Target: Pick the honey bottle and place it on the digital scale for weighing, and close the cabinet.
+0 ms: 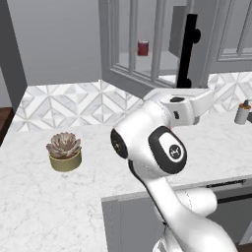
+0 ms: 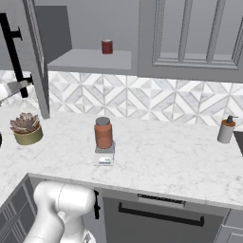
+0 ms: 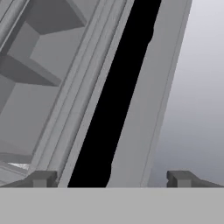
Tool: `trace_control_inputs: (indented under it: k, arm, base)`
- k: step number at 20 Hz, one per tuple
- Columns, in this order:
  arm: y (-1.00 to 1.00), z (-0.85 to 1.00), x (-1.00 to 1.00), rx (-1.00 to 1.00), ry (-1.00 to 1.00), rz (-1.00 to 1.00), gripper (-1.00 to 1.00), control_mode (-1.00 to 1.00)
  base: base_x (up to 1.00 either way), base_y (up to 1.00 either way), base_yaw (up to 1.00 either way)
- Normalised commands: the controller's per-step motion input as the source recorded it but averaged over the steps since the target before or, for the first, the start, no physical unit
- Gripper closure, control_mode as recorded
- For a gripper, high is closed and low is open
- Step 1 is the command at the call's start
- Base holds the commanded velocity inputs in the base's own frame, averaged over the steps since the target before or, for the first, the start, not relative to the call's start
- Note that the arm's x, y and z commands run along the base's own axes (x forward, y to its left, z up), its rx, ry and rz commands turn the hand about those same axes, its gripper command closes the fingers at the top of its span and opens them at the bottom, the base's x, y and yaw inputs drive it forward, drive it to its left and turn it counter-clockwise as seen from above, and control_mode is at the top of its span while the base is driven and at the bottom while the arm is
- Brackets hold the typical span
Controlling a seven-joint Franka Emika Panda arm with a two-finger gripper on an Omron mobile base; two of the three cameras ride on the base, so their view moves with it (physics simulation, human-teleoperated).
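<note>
The honey bottle (image 2: 103,133), orange-brown with a grey lid, stands upright on the small digital scale (image 2: 104,157) in the middle of the counter. The upper cabinet's door (image 2: 37,61) hangs open toward me at the left. Its long black bar handle (image 1: 187,49) (image 2: 12,52) is beside my hand (image 2: 15,88). In the hand view my gripper (image 3: 111,179) is open. The black handle (image 3: 118,96) runs up between its two fingertips (image 3: 41,178), close to the door's panelled face (image 3: 157,87). The jaws touch nothing.
A small dark red jar (image 2: 107,46) (image 1: 142,47) sits on the open cabinet's shelf (image 2: 90,60). A potted succulent (image 1: 64,150) (image 2: 26,127) stands on the counter's left. A soap dispenser (image 2: 226,129) (image 1: 242,113) is at the right, by the tiled backsplash.
</note>
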Motion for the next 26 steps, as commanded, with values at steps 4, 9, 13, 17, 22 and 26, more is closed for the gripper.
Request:
trace_control_inputs:
  k: [4, 9, 13, 17, 22, 26]
  arm:
    - [-0.53, 0.00, 0.48, 0.00, 0.09, 0.05, -1.00, -1.00]
    - [-0.51, 0.00, 0.59, 0.00, 0.09, 0.07, -1.00, -1.00]
    - [-0.47, 0.00, 0.62, 0.00, 0.08, 0.07, -1.00, -1.00]
    - [-0.43, 0.00, 0.63, 0.00, 0.04, 0.09, -1.00, -1.00]
    - [-0.37, 0.00, 0.56, 0.00, 0.01, 0.09, -1.00, -1.00]
    - [-0.36, 0.00, 0.50, 0.00, 0.04, 0.09, -1.00, -1.00]
  base:
    - [0.00, 0.00, 0.00]
    - [0.00, 0.00, 0.00]
    - [0.00, 0.00, 0.00]
    - [0.00, 0.00, 0.00]
    - [0.00, 0.00, 0.00]
    - [0.00, 0.00, 0.00]
